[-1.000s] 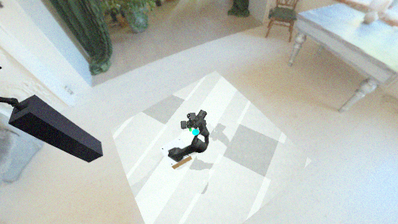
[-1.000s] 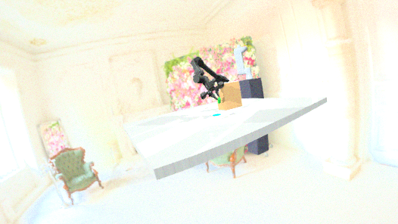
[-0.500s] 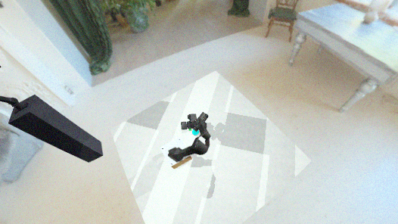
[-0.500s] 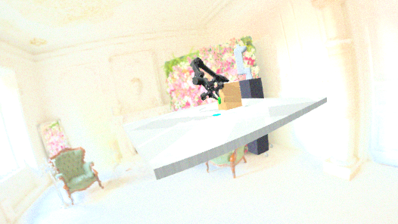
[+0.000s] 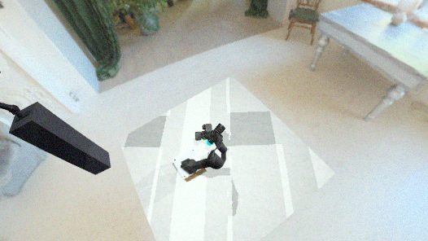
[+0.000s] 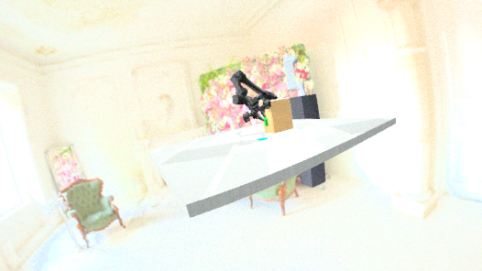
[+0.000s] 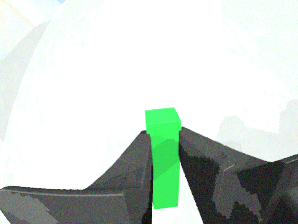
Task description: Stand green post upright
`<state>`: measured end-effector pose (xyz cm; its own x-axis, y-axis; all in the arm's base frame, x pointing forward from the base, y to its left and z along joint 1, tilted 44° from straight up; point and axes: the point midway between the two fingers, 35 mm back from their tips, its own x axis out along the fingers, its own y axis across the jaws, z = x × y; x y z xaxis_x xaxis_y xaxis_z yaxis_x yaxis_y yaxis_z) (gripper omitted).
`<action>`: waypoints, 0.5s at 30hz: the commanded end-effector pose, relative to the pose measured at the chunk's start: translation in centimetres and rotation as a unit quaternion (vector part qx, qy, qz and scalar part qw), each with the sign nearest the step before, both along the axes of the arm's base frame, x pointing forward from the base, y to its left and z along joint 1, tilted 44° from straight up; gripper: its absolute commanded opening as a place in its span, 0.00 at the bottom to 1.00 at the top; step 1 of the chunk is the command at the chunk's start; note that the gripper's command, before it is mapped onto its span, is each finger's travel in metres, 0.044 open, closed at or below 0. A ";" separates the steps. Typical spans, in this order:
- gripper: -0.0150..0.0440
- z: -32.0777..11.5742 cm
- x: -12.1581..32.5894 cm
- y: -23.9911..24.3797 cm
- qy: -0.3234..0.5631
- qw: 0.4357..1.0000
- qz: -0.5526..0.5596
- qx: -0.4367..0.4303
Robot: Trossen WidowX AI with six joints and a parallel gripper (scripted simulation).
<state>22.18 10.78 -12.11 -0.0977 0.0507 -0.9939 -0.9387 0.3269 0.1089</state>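
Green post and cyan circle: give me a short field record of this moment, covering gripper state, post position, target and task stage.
gripper: gripper shut on the green post
post: green post clamped between the fingers, lifted off the table
post height: hangs above the table in the exterior view, not touching it
target: cyan circle lies on the table, just below the post
target in wrist view: circle not visible
nearby: tan box stands close behind the post
task stage: post carried, not yet set down or released

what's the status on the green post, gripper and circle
Gripper shut on green post. Post held off the table, above cyan circle, not yet set down. Nothing seen in the way.
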 end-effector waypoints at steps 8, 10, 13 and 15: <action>0.29 0.2 0.1 0.1 -0.014 0.999 0.006 0.042; 0.29 0.2 0.1 0.0 -0.017 0.999 0.007 0.049; 0.29 0.3 0.1 0.0 -0.021 0.998 0.008 0.059; 0.29 0.3 0.1 0.0 -0.024 0.997 0.009 0.066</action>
